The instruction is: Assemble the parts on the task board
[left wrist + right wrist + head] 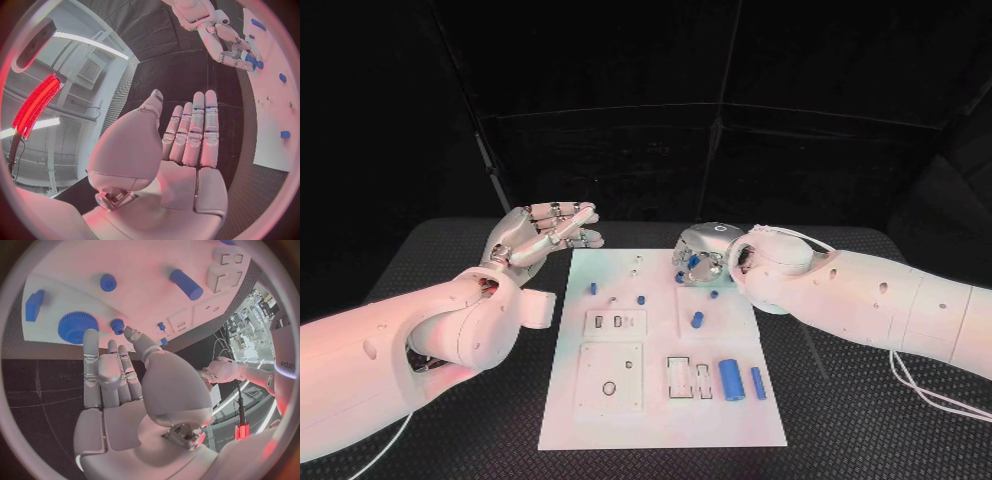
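No readable writing on the task board (661, 420); the white plate lies lengthwise down the middle of the black table (877, 420).

Left hand (548, 232) is raised off the board's far left corner, at about ten o'clock from the plate's centre, fingers straight and close together, holding nothing. The left wrist view confirms it: flat palm (181, 150), nothing in it.

Right hand (704, 258) hovers over the board's far right corner, at about one o'clock. In the right wrist view its fingers (103, 375) reach toward a blue gear (77, 327) and a small blue peg (117, 325); whether they are pinching anything, I cannot tell.

Parts: a large blue cylinder (730, 375) and a slim blue bar (757, 383) lie side by side at about four o'clock, near the right edge. A short blue cylinder (697, 320) lies mid-board.

Bare black table runs wide on both sides of the board, and the near end of the plate is open.
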